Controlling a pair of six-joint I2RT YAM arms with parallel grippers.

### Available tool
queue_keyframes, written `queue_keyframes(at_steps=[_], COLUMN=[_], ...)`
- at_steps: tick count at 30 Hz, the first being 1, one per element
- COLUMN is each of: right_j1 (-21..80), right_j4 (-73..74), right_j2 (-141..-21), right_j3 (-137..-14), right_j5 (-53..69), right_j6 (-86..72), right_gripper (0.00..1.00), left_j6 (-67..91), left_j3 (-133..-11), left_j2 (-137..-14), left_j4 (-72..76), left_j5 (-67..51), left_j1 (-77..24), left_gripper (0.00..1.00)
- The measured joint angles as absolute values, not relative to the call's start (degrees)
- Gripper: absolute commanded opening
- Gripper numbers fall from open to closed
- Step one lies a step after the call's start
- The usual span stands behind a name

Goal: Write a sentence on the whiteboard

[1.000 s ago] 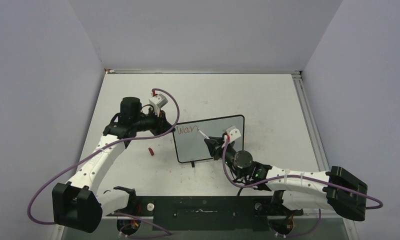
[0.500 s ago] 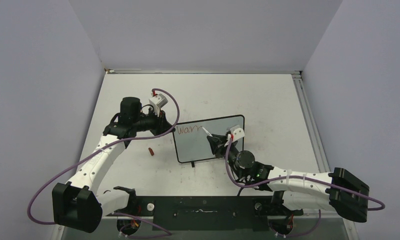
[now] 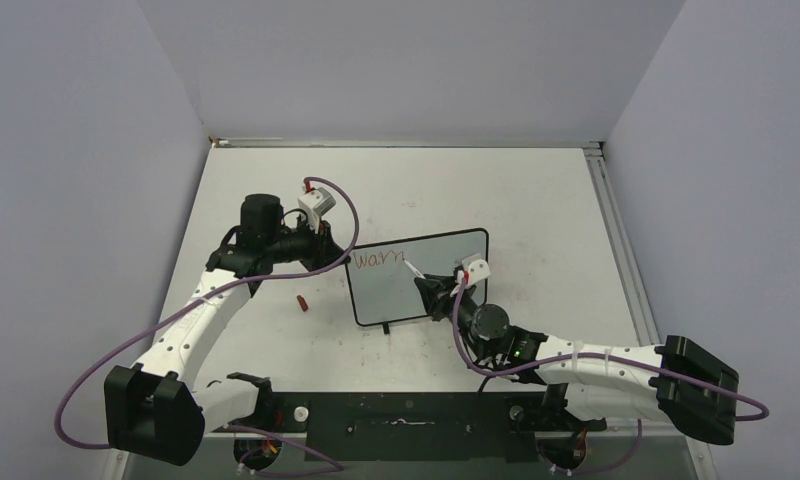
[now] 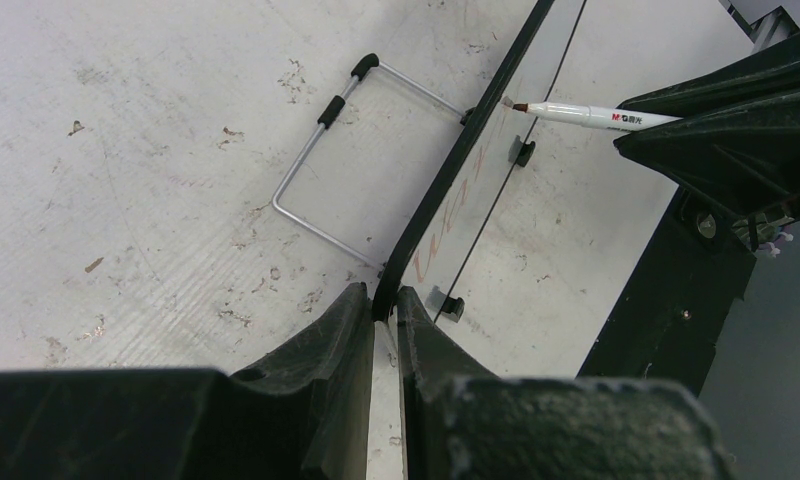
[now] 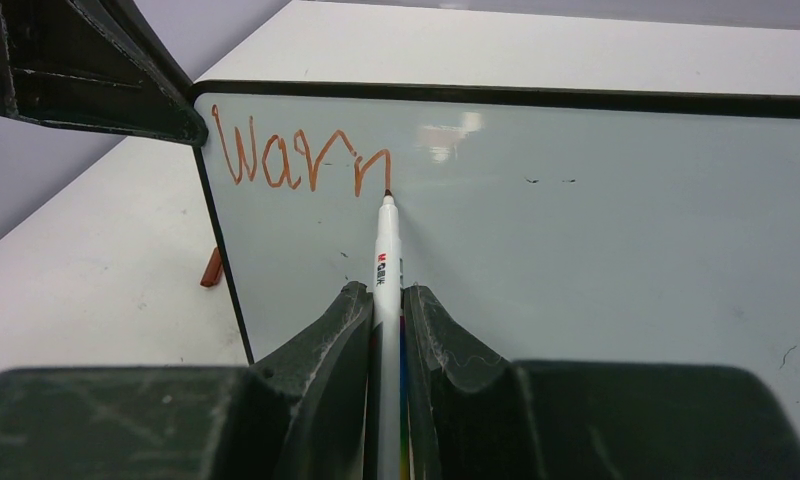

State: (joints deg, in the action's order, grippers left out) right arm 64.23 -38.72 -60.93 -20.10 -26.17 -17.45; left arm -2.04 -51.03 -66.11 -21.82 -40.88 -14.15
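The whiteboard [image 3: 391, 298] stands upright mid-table, black-framed. My left gripper [image 3: 338, 256] is shut on its upper left edge; in the left wrist view the frame [image 4: 476, 130] sits pinched between the fingertips of the gripper [image 4: 381, 300]. My right gripper [image 5: 386, 295] is shut on a white marker [image 5: 386, 250], whose tip touches the board [image 5: 596, 230] just under the last stroke. The sentence [image 5: 296, 160] reads "Warn" in red at the board's top left. From above, the right gripper [image 3: 438, 290] is in front of the board's middle.
A red marker cap [image 3: 300, 301] lies on the table left of the board. A wire stand [image 4: 316, 150] lies flat behind the board. Grey walls close in the table on three sides. The black base plate [image 3: 406, 415] spans the near edge.
The red writing has grown by one more letter, from "War" to "Warn". The right gripper has shifted a little to the right with the marker. The left arm has not moved.
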Motion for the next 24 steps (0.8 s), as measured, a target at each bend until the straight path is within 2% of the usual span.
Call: queue_keyframes(at_steps=[24], right_j1=[64.23], right_j4=[-40.25], right_j2=[-60.93], right_j3=[-20.62], right_j5=[-27.51], right_j6=[-13.93], right_gripper=[0.05], left_j6=[-2.04], left_j3=[-51.03], left_j2=[-66.11], left_j4=[-21.82], left_j5=[-40.86], left_j1=[-14.15], left_gripper=[0.00])
